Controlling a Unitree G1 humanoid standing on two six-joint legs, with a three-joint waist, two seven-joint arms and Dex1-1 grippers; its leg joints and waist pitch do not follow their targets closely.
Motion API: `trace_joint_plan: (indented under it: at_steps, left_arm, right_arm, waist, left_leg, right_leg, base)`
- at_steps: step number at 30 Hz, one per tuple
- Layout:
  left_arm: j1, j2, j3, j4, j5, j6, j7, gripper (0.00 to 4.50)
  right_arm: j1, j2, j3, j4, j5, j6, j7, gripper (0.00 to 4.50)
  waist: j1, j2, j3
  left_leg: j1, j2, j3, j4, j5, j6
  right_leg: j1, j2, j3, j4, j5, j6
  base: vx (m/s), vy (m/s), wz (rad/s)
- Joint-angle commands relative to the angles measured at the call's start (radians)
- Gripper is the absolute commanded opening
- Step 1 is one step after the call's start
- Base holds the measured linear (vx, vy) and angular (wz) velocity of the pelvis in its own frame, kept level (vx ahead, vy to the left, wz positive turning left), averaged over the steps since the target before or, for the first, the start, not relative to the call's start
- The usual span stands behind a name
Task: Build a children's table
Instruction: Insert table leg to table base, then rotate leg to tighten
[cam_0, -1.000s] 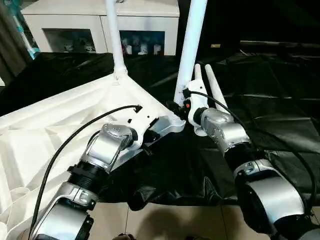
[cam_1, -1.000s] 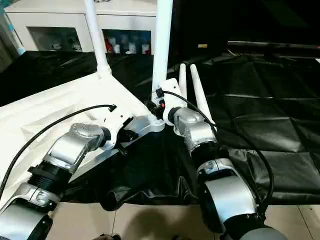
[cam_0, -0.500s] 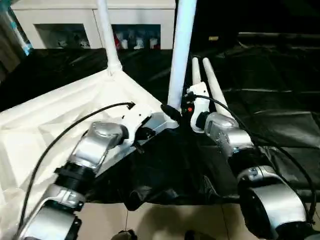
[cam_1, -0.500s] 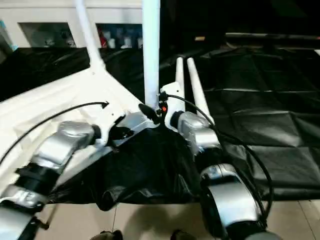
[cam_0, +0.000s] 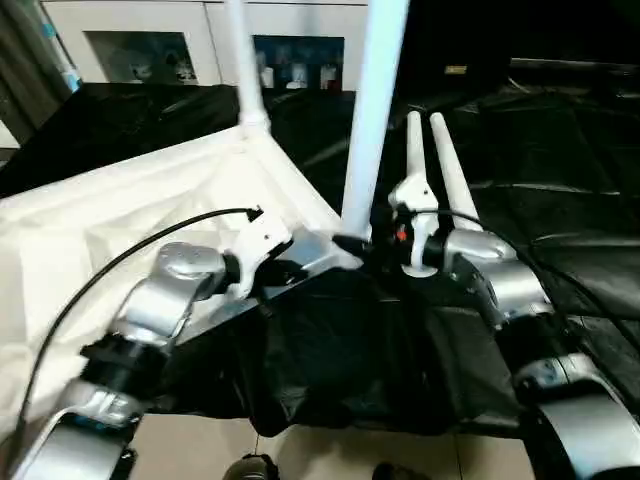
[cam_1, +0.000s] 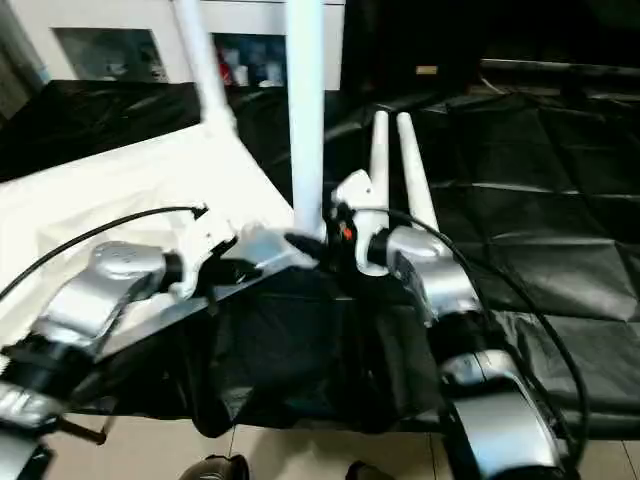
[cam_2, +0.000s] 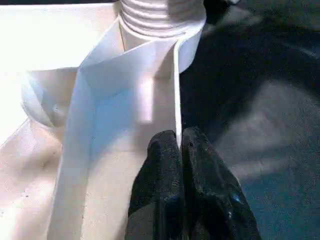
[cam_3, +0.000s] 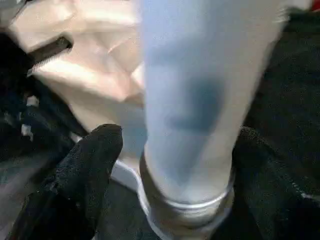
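Tabletop (cam_0: 120, 225) upside down on the black sheet (cam_0: 560, 150), ribbed underside up, one corner aimed toward the robot.

Two legs upright in corner sockets: near leg (cam_0: 372, 110) in the corner closest to the grippers, far leg (cam_0: 243, 60) in the next corner along the edge, toward the white cabinets (cam_0: 200, 40).

Two loose legs (cam_0: 440, 165) flat on the sheet, side by side and touching or nearly so, just beyond the near corner on the right.

Left gripper (cam_2: 179, 150) at the tabletop's rim beside the near corner, fingers (cam_2: 162, 165) pressed together on the thin upright rim wall, pinching it. Threaded base of the near leg just past the fingertips in the left wrist view.

Right gripper (cam_3: 170, 150) at the foot of the near leg, fingers (cam_3: 85, 165) spread wide to either side of the tube, near it but, as far as visible, not gripping; contact cannot be told for sure.

Silver forearms angled in from both sides toward the same corner.
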Motion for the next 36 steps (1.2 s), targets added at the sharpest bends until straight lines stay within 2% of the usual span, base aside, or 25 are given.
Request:
trace_joint_plan:
  at_steps: [1,2,4,7,9,11,13,15,16,22,27,30,31,33,34,35,36]
  left_arm:
    - [-0.012,-0.002,-0.015,-0.074,-0.047,-0.050,-0.064,0.00]
    - [-0.011,0.000,-0.016,-0.076,-0.048,-0.049,-0.067,0.00]
    - [-0.008,0.010,-0.018,-0.084,-0.051,-0.053,-0.089,0.00]
    - [-0.006,0.018,-0.021,-0.086,-0.054,-0.064,-0.107,0.00]
    - [0.000,0.028,-0.022,-0.094,-0.063,-0.073,-0.133,0.00]
    - [0.003,0.035,-0.023,-0.100,-0.067,-0.077,-0.148,0.00]
    - [0.004,0.041,-0.024,-0.101,-0.067,-0.082,-0.157,0.00]
    - [0.004,0.043,-0.024,-0.100,-0.067,-0.085,-0.162,0.00]
    - [0.003,0.045,-0.024,-0.097,-0.067,-0.086,-0.167,0.00]
    - [0.000,0.047,-0.022,-0.095,-0.068,-0.089,-0.173,0.00]
    - [-0.001,0.046,-0.019,-0.089,-0.063,-0.089,-0.174,0.00]
    - [-0.004,0.035,-0.019,-0.067,-0.043,-0.077,-0.136,0.00]
    - [-0.011,0.025,-0.017,-0.046,-0.030,-0.076,-0.107,0.00]
    - [-0.035,-0.013,-0.013,0.018,0.006,-0.078,-0.019,0.00]
    - [-0.035,-0.013,-0.013,0.018,0.006,-0.078,-0.019,0.00]
    - [-0.066,-0.060,-0.008,0.086,0.036,-0.061,0.077,0.00]
    - [-0.076,-0.074,-0.007,0.106,0.044,-0.053,0.106,0.00]
  right_arm:
    - [0.032,-0.018,0.047,-0.031,-0.018,0.030,0.048,3.78]
    - [0.033,-0.020,0.048,-0.034,-0.018,0.031,0.052,3.78]
    - [0.039,-0.036,0.053,-0.047,-0.018,0.029,0.073,3.78]
    - [0.043,-0.047,0.061,-0.057,-0.018,0.029,0.092,3.78]
    - [0.051,-0.061,0.071,-0.072,-0.019,0.037,0.118,3.78]
    - [0.057,-0.069,0.076,-0.082,-0.019,0.045,0.128,3.78]
    - [0.060,-0.074,0.079,-0.088,-0.017,0.050,0.135,3.45]
    - [0.061,-0.075,0.080,-0.089,-0.017,0.051,0.137,3.42]
    - [0.062,-0.076,0.081,-0.087,-0.017,0.053,0.141,3.16]
    - [0.066,-0.072,0.084,-0.085,-0.014,0.058,0.143,2.80]
    - [0.078,-0.067,0.088,-0.084,-0.013,0.060,0.147,2.75]
    - [0.088,-0.049,0.076,-0.060,-0.009,0.069,0.120,2.75]
    - [0.089,-0.033,0.063,-0.040,-0.009,0.075,0.084,2.75]
    - [0.085,0.024,0.027,0.028,-0.017,0.100,-0.054,2.74]
    - [0.085,0.024,0.027,0.028,-0.017,0.100,-0.054,2.74]
    - [0.069,0.092,-0.024,0.109,-0.015,0.109,-0.223,2.74]
    - [0.061,0.113,-0.041,0.134,-0.012,0.109,-0.274,2.74]
  waist:
    - [0.002,0.015,-0.097]
    - [0.002,0.015,-0.097]
    - [0.004,0.012,-0.092]
    - [0.004,0.011,-0.088]
    - [0.005,0.011,-0.089]
    - [0.008,0.011,-0.089]
    - [0.009,0.010,-0.091]
    - [0.011,0.008,-0.092]
    - [0.013,0.009,-0.093]
    - [0.014,0.009,-0.096]
    - [0.015,0.009,-0.097]
    - [0.015,0.009,-0.097]
    - [0.014,0.006,-0.096]
    - [0.010,0.009,-0.093]
    - [0.009,0.009,-0.089]
    - [0.008,0.008,-0.088]
    - [0.005,0.009,-0.084]
  left_leg:
    - [0.026,0.037,-0.004,-0.049,-0.139,0.083]
    - [0.026,0.037,-0.004,-0.049,-0.139,0.083]
    - [0.028,0.037,-0.005,-0.054,-0.204,0.048]
    - [0.032,0.037,-0.005,-0.056,-0.279,0.009]
    - [0.033,0.037,-0.005,-0.056,-0.288,0.005]
    - [0.034,0.038,-0.004,-0.055,-0.285,0.005]
    - [0.029,0.036,-0.005,-0.054,-0.263,0.010]
    - [0.027,0.035,-0.005,-0.051,-0.248,0.015]
    - [0.027,0.035,-0.005,-0.050,-0.242,0.016]
    - [0.024,0.034,-0.006,-0.047,-0.213,0.024]
    - [0.024,0.034,-0.006,-0.045,-0.211,0.027]
    - [0.024,0.034,-0.006,-0.044,-0.212,0.027]
    - [0.025,0.034,-0.005,-0.045,-0.218,0.024]
    - [0.023,0.033,-0.004,-0.045,-0.227,0.023]
    - [0.027,0.031,-0.007,-0.049,-0.260,0.003]
    - [0.030,0.031,-0.009,-0.050,-0.285,-0.014]
    - [0.030,0.029,-0.007,-0.052,-0.303,-0.021]
  right_leg:
    - [0.065,-0.052,0.037,-0.029,-0.034,-0.291]
    - [0.065,-0.052,0.037,-0.029,-0.034,-0.291]
    - [0.065,-0.053,0.039,-0.036,-0.120,-0.271]
    - [0.059,-0.057,0.043,-0.044,-0.223,-0.248]
    - [0.057,-0.057,0.044,-0.044,-0.234,-0.243]
    - [0.056,-0.057,0.045,-0.045,-0.227,-0.241]
    - [0.058,-0.055,0.045,-0.042,-0.211,-0.240]
    - [0.059,-0.056,0.044,-0.040,-0.207,-0.237]
    - [0.059,-0.056,0.044,-0.039,-0.205,-0.236]
    - [0.061,-0.053,0.042,-0.032,-0.164,-0.246]
    - [0.062,-0.054,0.042,-0.031,-0.157,-0.250]
    - [0.061,-0.053,0.042,-0.030,-0.158,-0.250]
    - [0.060,-0.054,0.042,-0.032,-0.169,-0.248]
    - [0.056,-0.055,0.044,-0.034,-0.186,-0.249]
    - [0.055,-0.055,0.043,-0.042,-0.243,-0.235]
    - [0.056,-0.058,0.043,-0.045,-0.288,-0.218]
    - [0.051,-0.058,0.044,-0.048,-0.318,-0.212]
  base:
    - [0.000,0.000,0.00]
    - [0.000,0.000,0.00]
    - [0.000,0.000,0.00]
    - [0.000,0.000,0.00]
    - [0.000,0.000,0.00]
    - [0.000,0.000,0.00]
    - [0.000,0.000,0.00]
    - [0.000,0.000,0.00]
    - [0.000,0.000,0.00]
    - [0.000,0.000,0.00]
    - [0.000,0.000,0.00]
    - [0.000,0.000,0.00]
    - [0.000,0.000,0.00]
    - [0.000,0.000,0.00]
    - [0.000,0.000,0.00]
    - [0.000,0.000,0.00]
    - [0.000,0.000,0.00]
